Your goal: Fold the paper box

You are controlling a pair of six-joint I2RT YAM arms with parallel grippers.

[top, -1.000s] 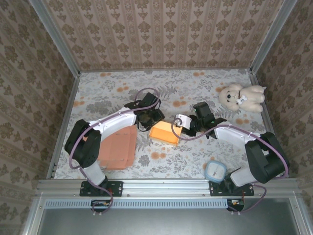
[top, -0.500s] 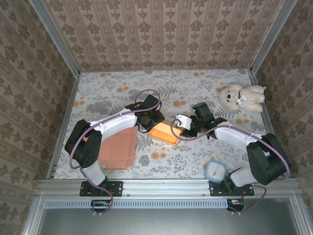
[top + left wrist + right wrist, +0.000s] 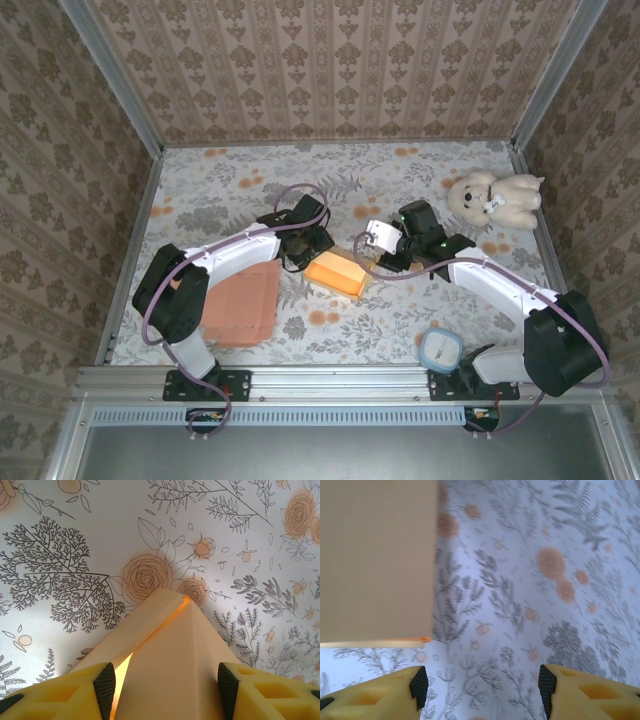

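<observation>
With the orange paper box (image 3: 336, 272) lying mid-way across the floral-printed table (image 3: 230, 180), the left gripper (image 3: 162, 680) straddles its peaked end, jaws spread (pad contact unclear), so the right gripper (image 3: 480, 680), likewise spread and empty beside it, should press it closed squarely along the crease.
</observation>
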